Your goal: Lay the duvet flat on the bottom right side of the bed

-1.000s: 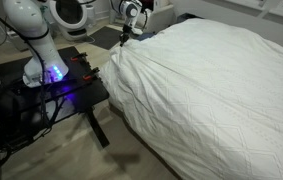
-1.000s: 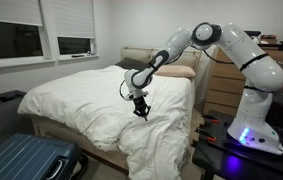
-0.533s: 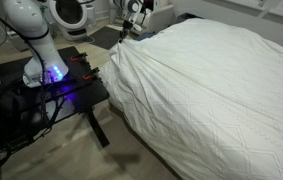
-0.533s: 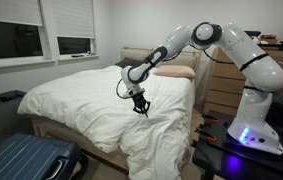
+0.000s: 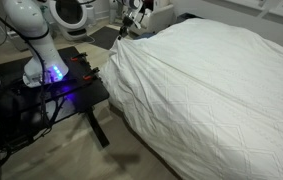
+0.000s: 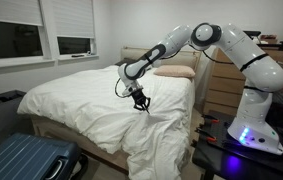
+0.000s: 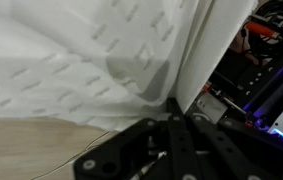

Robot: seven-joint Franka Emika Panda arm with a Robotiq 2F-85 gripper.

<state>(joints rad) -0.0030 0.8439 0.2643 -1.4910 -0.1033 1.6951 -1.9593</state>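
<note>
Duvet: the white duvet (image 6: 86,105) covers most of the bed (image 6: 131,55). It is rumpled and puffed up, and one corner spills over the mattress edge near the robot's table (image 5: 56,95).
Why it sits so: a fold on the side nearest the robot is lifted off the mattress, so the cloth around it rises in a small tent and does not lie flat.
Grip: the gripper (image 6: 142,103) has its jaws closed on that fold. In the wrist view the duvet (image 7: 91,60) funnels into a tight crease that ends at the gripper (image 7: 173,108). The pinch point itself is dark and partly hidden, so how deep the hold goes is only likely, not certain.
Reason for the hold: pinching an edge fold probably lets the cloth be dragged and spread toward the bottom right corner without bunching the middle.
Arm pose: the arm (image 6: 186,38) reaches out from its base over the bed. The elbow is high, the forearm slopes down, and the wrist points down at the cloth at a slant.
Other angle: in an exterior view the gripper (image 5: 128,30) sits at the far edge of the duvet (image 5: 211,90).
Around it: a pillow (image 6: 176,72) lies by the headboard, well apart from the grip. A blue suitcase (image 6: 26,160) stands on the floor at the bed's foot.
Progress: judged mid-task, as the corner is not yet flat.
</note>
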